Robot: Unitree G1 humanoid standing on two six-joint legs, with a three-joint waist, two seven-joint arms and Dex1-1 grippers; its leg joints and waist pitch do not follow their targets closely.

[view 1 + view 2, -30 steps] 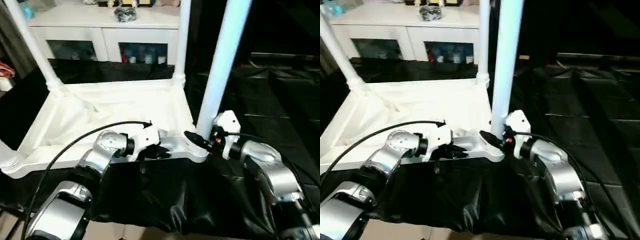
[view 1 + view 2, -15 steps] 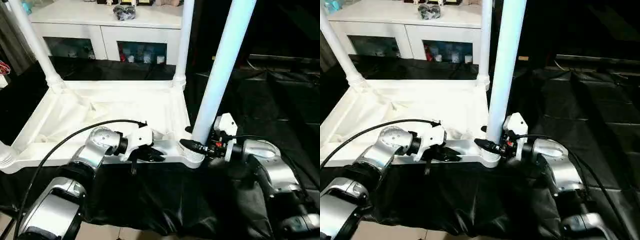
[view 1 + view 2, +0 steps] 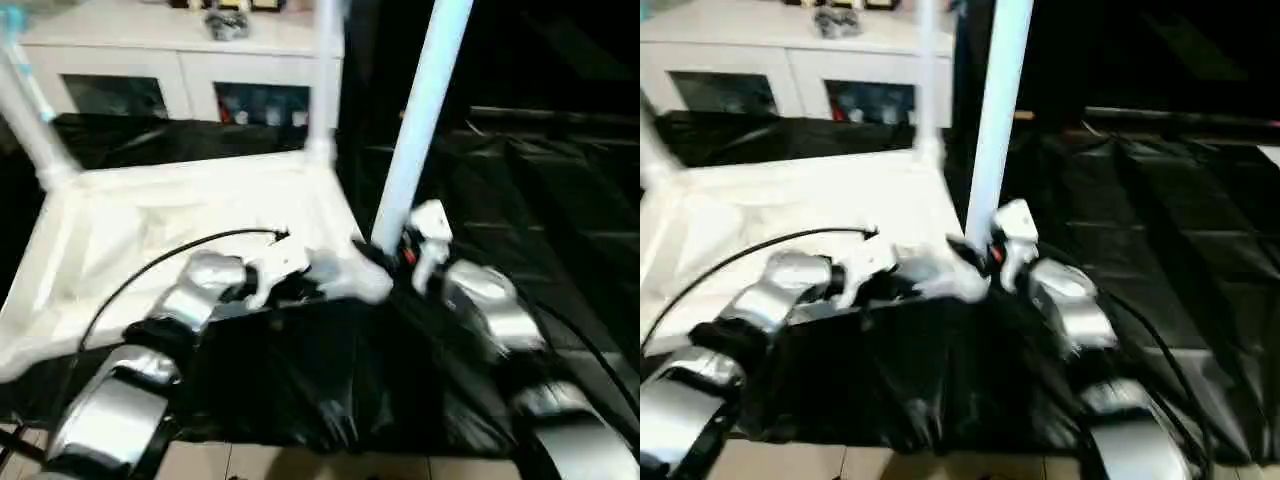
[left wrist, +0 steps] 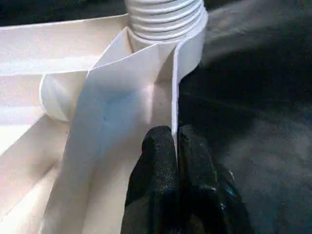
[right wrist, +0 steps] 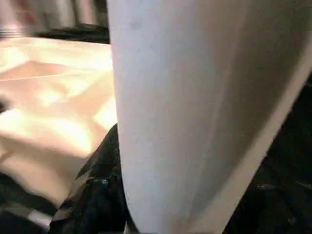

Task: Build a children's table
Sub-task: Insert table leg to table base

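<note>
The children's table lies upside down on black cloth, its white tabletop [image 3: 180, 215] showing the ribbed underside. Three legs stand up from corner sockets: far left [image 3: 25, 110], far right [image 3: 323, 80] and near right [image 3: 415, 120]. My left gripper [image 3: 300, 288] is at the near rim. In the left wrist view its black fingers [image 4: 161, 161] pinch the thin rim wall [image 4: 174, 92] below a ribbed socket [image 4: 163, 19]. My right gripper [image 3: 385, 258] grips the base of the near right leg [image 5: 195, 107], with one black finger [image 5: 97, 195] alongside it.
A white cabinet with glass doors [image 3: 180, 60] stands behind the table. Black cloth [image 3: 520, 180] stretches to the right and hangs over the near edge, with pale floor [image 3: 260, 465] below. A black cable [image 3: 150, 265] arcs over my left forearm.
The whole picture has shifted, so the camera has moved, but the table and my arms are blurred because they are moving too. Both grippers keep the same holds on the rim and the near right leg.
</note>
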